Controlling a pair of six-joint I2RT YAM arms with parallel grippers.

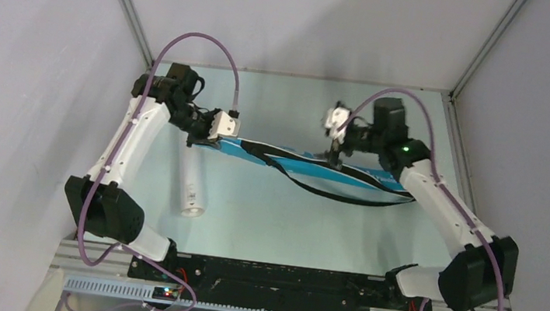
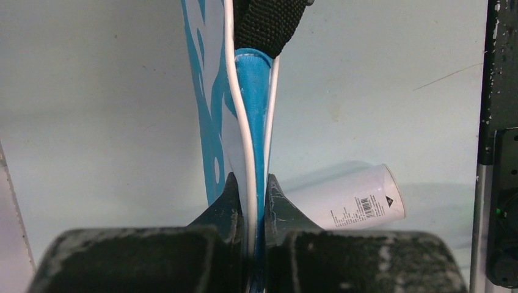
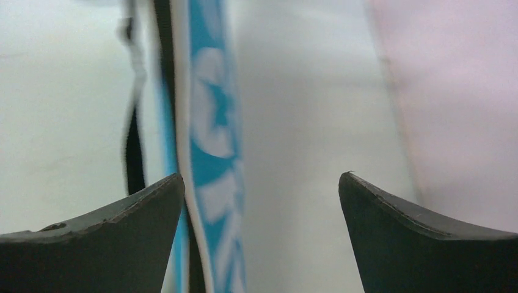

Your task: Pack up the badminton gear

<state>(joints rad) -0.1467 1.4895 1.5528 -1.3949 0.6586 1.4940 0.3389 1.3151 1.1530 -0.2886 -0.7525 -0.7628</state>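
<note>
At the left of the top view, the left gripper is clamped on the narrow end of the blue bag. Only the left wrist view shows the grip in detail. Both dark, scuffed fingers press together on the bag's edge, pinching blue fabric trimmed with white piping, and almost no gap is left between them. A black woven strap meets the bag at the top centre of that view.

Below the left gripper in the top view, the white tube lies on the pale table, apart from the bag. The left wrist view shows its smooth cylindrical wall and a barcode label, at lower right behind one finger.

Across the centre of the top view, the bag runs as a long, thin band from left-centre to right-centre, blue with white markings. The strap sags in a dark loop beneath it in the frame.

At the right, the right gripper points mostly sideways over the middle of the bag. The top view does not show how its jaws stand, but the right wrist view does. The two dark wedge-shaped fingers stand wide apart and hold nothing. The bag appears blurred just inside the left-hand finger, and contact with it cannot be told. The other finger is well apart from the bag
</note>
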